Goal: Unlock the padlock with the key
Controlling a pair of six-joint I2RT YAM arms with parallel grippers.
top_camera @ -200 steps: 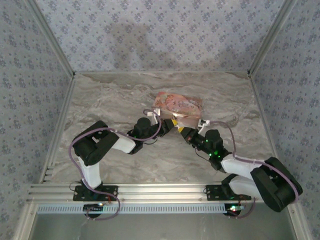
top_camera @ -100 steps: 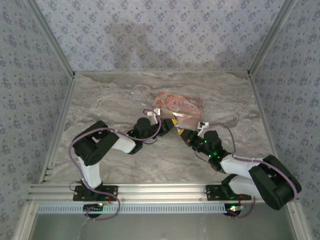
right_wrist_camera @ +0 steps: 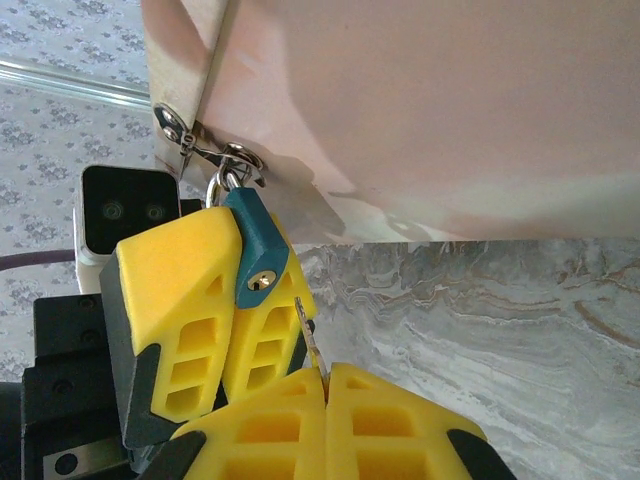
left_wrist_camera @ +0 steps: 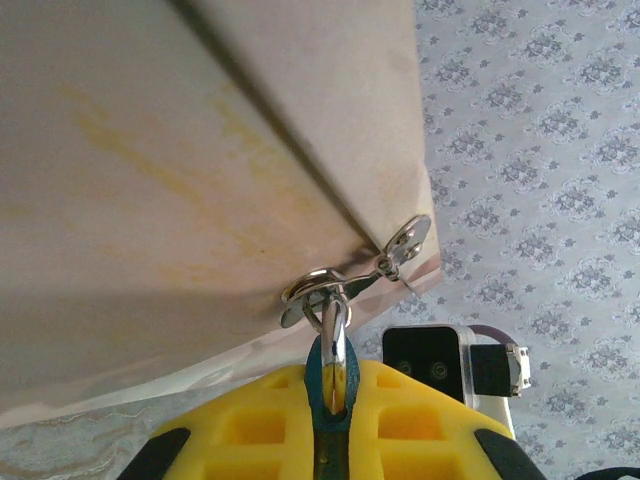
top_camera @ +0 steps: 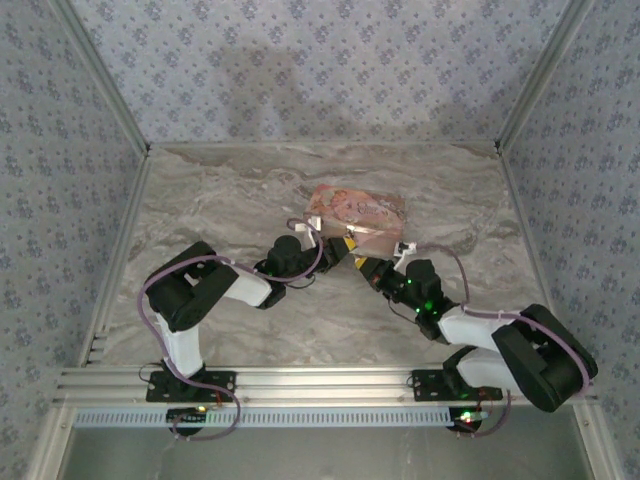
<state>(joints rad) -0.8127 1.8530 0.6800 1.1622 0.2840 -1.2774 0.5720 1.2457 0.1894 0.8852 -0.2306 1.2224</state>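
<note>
Aligning | right gripper [right_wrist_camera: 325, 385] pinches key [right_wrist_camera: 308, 335] just beside padlock [right_wrist_camera: 255, 250] | left gripper [left_wrist_camera: 335, 380] clamps padlock | not yet inserted or turned

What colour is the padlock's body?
Blue-teal; the padlock shows best in the right wrist view.

You're looking into a booth lined with pale blue-grey wallpaper printed with small floral sprigs [top_camera: 320, 50] — back wall across the top of the frame, side walls slanting in at left and right. Slim aluminium corner posts [top_camera: 104, 78] run down from the upper corners. A grey-beige marbled tabletop [top_camera: 200, 200] fills the middle, and ribbed aluminium rails [top_camera: 320, 380] cross the bottom. A soft shadow [top_camera: 285, 85] lies on the back wall.
</note>
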